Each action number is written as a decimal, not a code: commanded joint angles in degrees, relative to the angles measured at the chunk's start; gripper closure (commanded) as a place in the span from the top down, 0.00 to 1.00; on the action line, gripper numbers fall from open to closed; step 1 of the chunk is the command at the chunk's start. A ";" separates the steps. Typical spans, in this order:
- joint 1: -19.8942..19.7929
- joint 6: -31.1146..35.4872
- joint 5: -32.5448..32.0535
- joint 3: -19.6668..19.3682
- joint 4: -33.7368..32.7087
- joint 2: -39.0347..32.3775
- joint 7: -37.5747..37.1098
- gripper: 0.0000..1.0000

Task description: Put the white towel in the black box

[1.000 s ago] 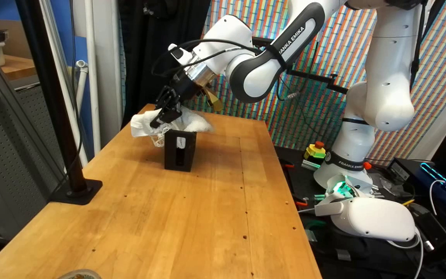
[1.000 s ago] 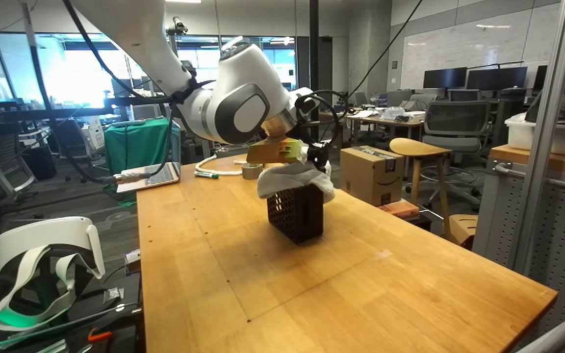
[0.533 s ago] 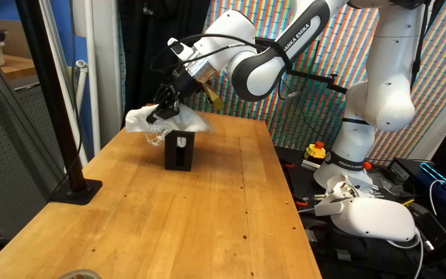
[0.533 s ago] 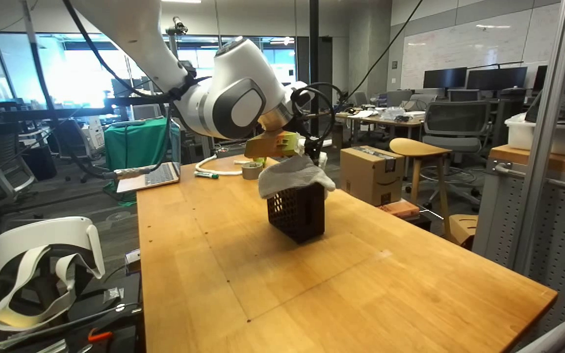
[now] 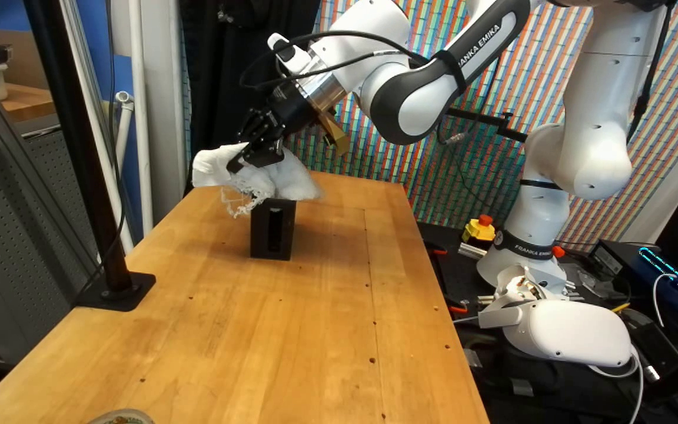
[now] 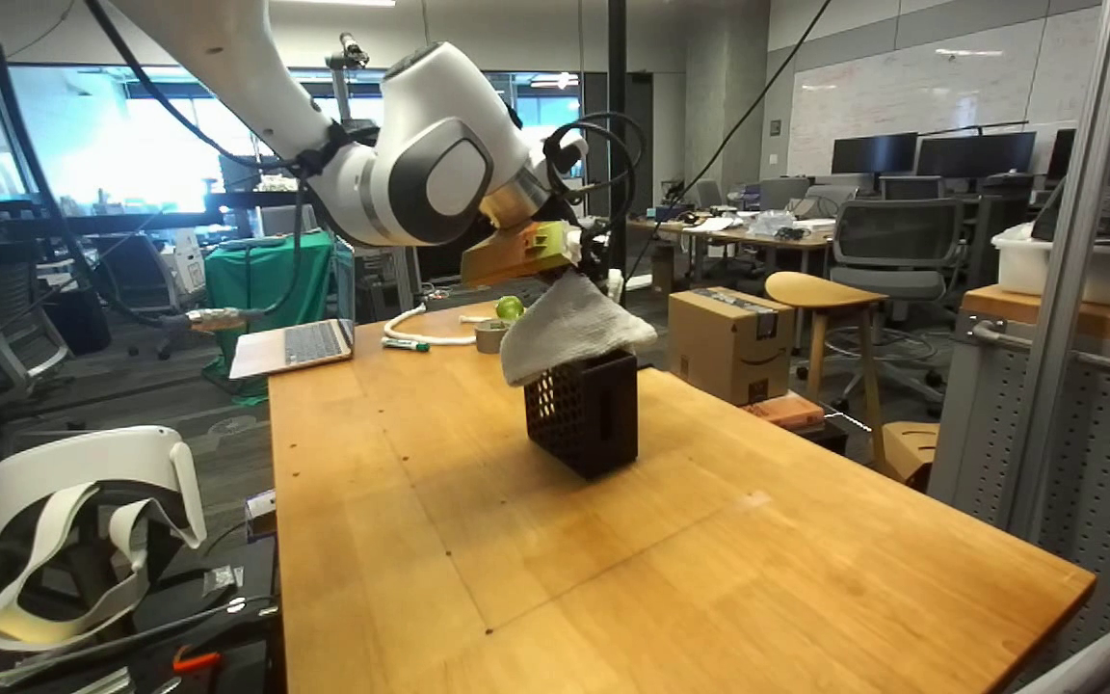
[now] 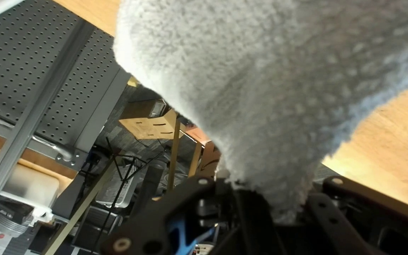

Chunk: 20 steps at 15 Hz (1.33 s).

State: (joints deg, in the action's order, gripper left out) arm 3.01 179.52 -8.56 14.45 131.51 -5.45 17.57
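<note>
Clamping the towel [image 6: 569, 326] in my gripper [image 7: 276, 202], I see it draped at twelve o'clock over the box [image 6: 598, 419] in an exterior view (whether any dips inside, I can't tell).

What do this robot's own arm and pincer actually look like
The arm is white and rounded, with dark grey trim, FRANKA EMIKA lettering, a shiny metal collar, a gold-coloured fitting and black cables looping alongside. The pincer is black and angular, with jointed fingers and pale screw heads.
</note>
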 commanded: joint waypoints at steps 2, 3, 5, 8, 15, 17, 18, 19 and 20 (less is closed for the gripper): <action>2.19 0.11 -4.58 -3.25 6.71 8.78 -0.76 0.06; 2.34 -0.37 -5.28 -3.64 7.88 10.39 -0.80 0.06; 0.54 -1.83 -8.10 -2.11 9.93 13.41 -2.26 0.06; -0.30 -5.88 -10.55 -0.58 11.84 16.71 -3.95 0.06; 3.78 -14.38 -8.97 -1.52 11.71 16.20 -2.84 0.06; 4.46 -16.28 -8.57 -2.01 11.33 15.56 -2.52 0.06; 4.71 -16.93 -8.37 -2.29 11.23 15.33 -2.37 0.07; 4.80 -17.94 -8.17 -2.60 10.97 15.14 -2.36 0.06; 4.83 -18.90 -8.00 -2.93 10.73 15.06 -2.40 0.06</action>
State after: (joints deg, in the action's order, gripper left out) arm 6.66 163.31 -17.53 13.15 143.28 9.82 14.81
